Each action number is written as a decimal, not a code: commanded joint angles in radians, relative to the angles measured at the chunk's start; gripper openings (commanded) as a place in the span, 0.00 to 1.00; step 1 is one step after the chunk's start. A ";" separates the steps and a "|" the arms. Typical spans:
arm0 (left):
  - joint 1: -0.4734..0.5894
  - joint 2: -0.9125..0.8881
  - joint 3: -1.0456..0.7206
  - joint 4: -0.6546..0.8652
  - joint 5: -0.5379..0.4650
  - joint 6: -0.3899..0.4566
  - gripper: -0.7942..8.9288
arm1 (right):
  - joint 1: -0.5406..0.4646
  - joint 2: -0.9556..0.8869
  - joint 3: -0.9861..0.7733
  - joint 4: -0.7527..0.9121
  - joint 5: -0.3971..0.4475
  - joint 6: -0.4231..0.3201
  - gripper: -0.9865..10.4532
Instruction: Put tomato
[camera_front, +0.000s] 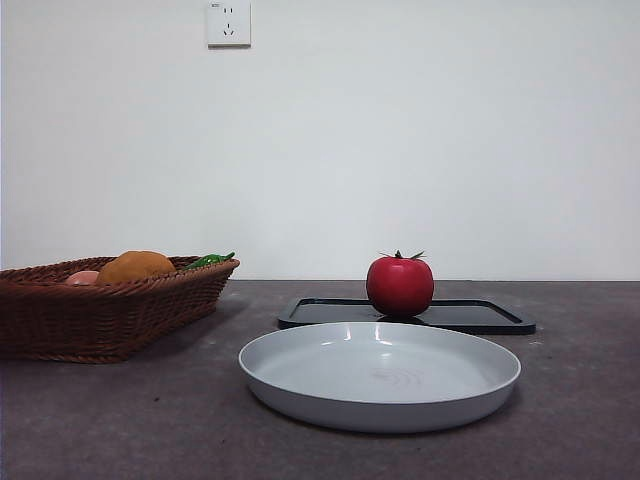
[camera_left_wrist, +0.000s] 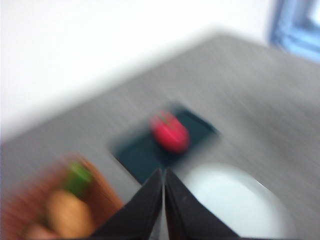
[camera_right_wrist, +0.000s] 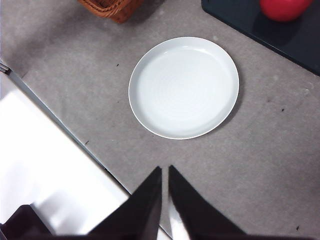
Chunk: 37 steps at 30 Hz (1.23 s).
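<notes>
The red tomato (camera_front: 400, 285) with a dark green stem rests on a flat black tray (camera_front: 470, 316) behind the empty white plate (camera_front: 380, 372). It also shows blurred in the left wrist view (camera_left_wrist: 170, 132) and at the edge of the right wrist view (camera_right_wrist: 285, 8). My left gripper (camera_left_wrist: 164, 172) is shut and empty, high above the table and far from the tomato. My right gripper (camera_right_wrist: 165, 171) is shut and empty, high over the table's near edge, with the plate (camera_right_wrist: 184, 86) beyond it. Neither arm shows in the front view.
A brown wicker basket (camera_front: 110, 305) at the left holds an orange round fruit (camera_front: 136, 265), a pale pinkish fruit (camera_front: 84, 277) and something green (camera_front: 210, 260). A wall socket (camera_front: 228, 22) sits on the white wall. The table's edge (camera_right_wrist: 55, 122) runs below my right gripper.
</notes>
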 joint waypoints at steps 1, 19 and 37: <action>0.076 -0.073 -0.095 0.224 -0.048 0.047 0.09 | 0.006 0.007 0.010 0.008 -0.001 0.010 0.10; 0.264 -0.615 -0.848 0.596 -0.363 -0.001 0.09 | 0.006 0.007 0.010 0.007 -0.001 0.010 0.10; 0.267 -0.772 -1.103 0.466 -0.377 -0.043 0.09 | 0.006 0.007 0.010 0.007 -0.001 0.010 0.10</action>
